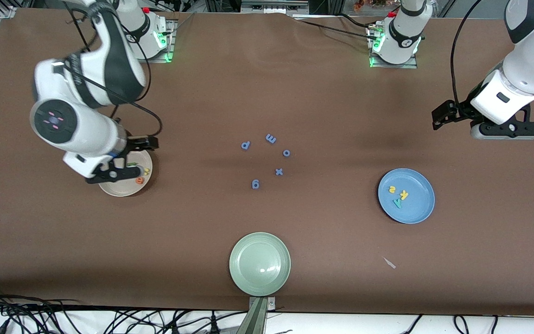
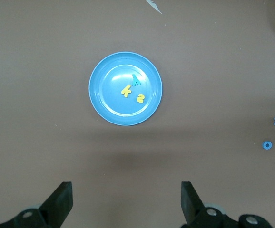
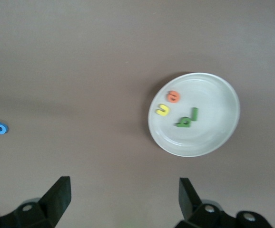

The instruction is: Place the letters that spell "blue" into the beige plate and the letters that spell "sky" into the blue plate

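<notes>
Beige plate (image 3: 213,137): 4 letters | blue plate (image 2: 106,102): 3 letters | both jaws open, empty

I read no printed labels or brands. Only foam letters: "s" (image 1: 391,189), "k" (image 1: 404,195), "y" (image 1: 397,202) at right of frame; "e" (image 3: 174,96), "u" (image 3: 162,111), "b" and "l" in the right wrist view; loose blue "x" (image 1: 279,171), "o" (image 1: 286,153), "m" (image 1: 271,138) mid-frame.

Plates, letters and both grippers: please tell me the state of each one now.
beige plate: holds green b and l, yellow u, orange e
blue plate: holds yellow s, yellow k, teal y
green plate: bare
blue-purple letters: loose on the table, mid-table
right gripper: open, holds nothing, above the table by the beige plate
left gripper: open, holds nothing
</notes>
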### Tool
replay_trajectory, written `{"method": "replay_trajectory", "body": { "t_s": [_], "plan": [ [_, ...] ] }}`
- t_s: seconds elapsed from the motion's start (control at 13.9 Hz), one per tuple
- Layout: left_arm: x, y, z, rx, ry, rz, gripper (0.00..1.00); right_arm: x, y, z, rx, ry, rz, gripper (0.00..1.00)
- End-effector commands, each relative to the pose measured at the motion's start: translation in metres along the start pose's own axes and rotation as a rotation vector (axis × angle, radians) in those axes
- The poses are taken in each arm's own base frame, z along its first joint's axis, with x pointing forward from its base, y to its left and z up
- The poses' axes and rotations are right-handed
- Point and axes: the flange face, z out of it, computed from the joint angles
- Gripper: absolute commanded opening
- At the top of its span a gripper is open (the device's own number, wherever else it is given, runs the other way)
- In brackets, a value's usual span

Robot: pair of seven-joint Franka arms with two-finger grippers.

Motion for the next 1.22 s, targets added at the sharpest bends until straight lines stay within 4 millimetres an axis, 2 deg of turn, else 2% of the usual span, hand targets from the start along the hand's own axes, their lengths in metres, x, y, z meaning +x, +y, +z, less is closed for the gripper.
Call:
{"method": "replay_trajectory", "body": {
  "t_s": [0.0, 0.22, 0.36, 0.58, 0.72, 0.86, 1.15],
  "plan": [
    [-0.004, 0.002, -0.008, 0.024, 0.001, 0.022, 1.00, -0.032, 0.043, -0.039, 0.036, 0.085, 0.040, 1.00],
    [-0.004, 0.003, -0.008, 0.024, 0.001, 0.024, 1.00, -0.050, 0.093, -0.074, 0.058, 0.159, 0.090, 1.00],
    [-0.004, 0.003, -0.008, 0.024, 0.001, 0.024, 1.00, -0.062, 0.123, -0.084, 0.066, 0.169, 0.118, 1.00],
    [-0.004, 0.003, -0.008, 0.024, 0.001, 0.024, 1.00, -0.077, 0.149, -0.094, 0.080, 0.158, 0.166, 1.00],
    [-0.004, 0.003, -0.008, 0.024, 0.001, 0.024, 1.00, -0.087, 0.163, -0.103, 0.081, 0.165, 0.198, 1.00],
    [-0.004, 0.003, -0.008, 0.024, 0.001, 0.024, 1.00, -0.095, 0.161, -0.098, 0.073, 0.097, 0.199, 1.00],
    [-0.004, 0.003, -0.008, 0.024, 0.001, 0.022, 1.00, -0.098, 0.164, -0.096, 0.076, 0.070, 0.204, 1.00]
  ]
}}
